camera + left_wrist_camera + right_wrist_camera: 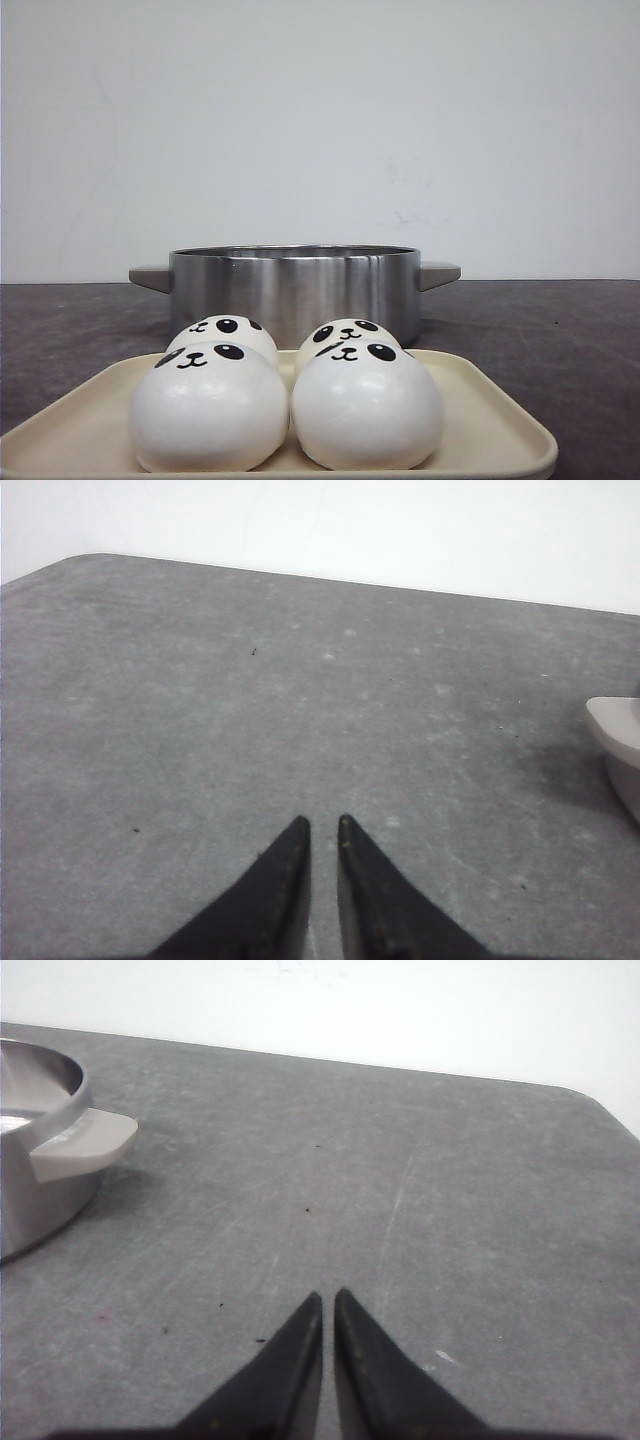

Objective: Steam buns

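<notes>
1. Four white dome-shaped panda-faced buns (285,395) sit packed together, touching, on a cream plastic tray (500,425) before the steel pot (295,285); grasping one may nudge its neighbours.
2. Both arms' fingers, left (322,825) and right (328,1298), are nearly pressed together over grey table (450,1190); they must spread first.

The scene is being viewed from low and close by the front camera, across the tray (500,425) toward the pot (293,285) and wall. The table (200,710) is being looked over at a slant by each wrist camera. One pot handle is being shared with each.
</notes>
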Available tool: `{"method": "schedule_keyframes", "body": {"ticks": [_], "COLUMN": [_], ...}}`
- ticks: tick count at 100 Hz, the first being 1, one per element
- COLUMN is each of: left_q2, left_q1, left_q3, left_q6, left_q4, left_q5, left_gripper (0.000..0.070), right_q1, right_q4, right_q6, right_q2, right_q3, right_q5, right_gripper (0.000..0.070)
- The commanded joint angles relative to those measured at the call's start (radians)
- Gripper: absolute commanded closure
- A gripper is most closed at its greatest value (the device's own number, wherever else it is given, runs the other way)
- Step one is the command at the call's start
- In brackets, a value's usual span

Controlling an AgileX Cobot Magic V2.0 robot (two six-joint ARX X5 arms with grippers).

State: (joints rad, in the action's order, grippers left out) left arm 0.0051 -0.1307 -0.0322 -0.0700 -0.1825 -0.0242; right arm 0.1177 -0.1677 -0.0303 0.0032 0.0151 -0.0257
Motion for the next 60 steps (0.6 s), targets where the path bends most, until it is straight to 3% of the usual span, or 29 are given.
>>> {"method": "schedule_keyframes", "body": {"ticks": [1, 36, 46, 54, 60], "left_q2": [-0.002, -0.002, -0.002, -0.002, -0.002], "left_q1": [-0.004, -0.004, -0.004, -0.004, -0.003], "left_q3": [0.018, 0.018, 0.018, 0.018, 0.016], "left_q6": [0.008, 0.009, 0.008, -0.007, -0.122], "left_q4": [-0.004, -0.004, -0.003, -0.004, -0.004], "left_q5": [0.005, 0.005, 0.005, -0.001, -0.032], "left_gripper": [0.0700, 0.0700, 0.0700, 0.0700, 0.0700], "right_q1": [0.002, 0.003, 0.003, 0.003, 0.004], "right_q4": [0.010, 0.011, 0.013, 0.040, 0.080], "right_q6": [-0.008, 0.015, 0.095, 0.233, 0.342], "right_q2": [0.000, 0.000, 0.000, 0.000, 0.000], "right_q3": [-0.003, -0.003, -0.002, -0.002, -0.001], "right_q5": [0.000, 0.008, 0.035, 0.065, 0.114], "right_gripper": [0.0686, 0.0686, 0.0686, 0.0686, 0.0687]}}
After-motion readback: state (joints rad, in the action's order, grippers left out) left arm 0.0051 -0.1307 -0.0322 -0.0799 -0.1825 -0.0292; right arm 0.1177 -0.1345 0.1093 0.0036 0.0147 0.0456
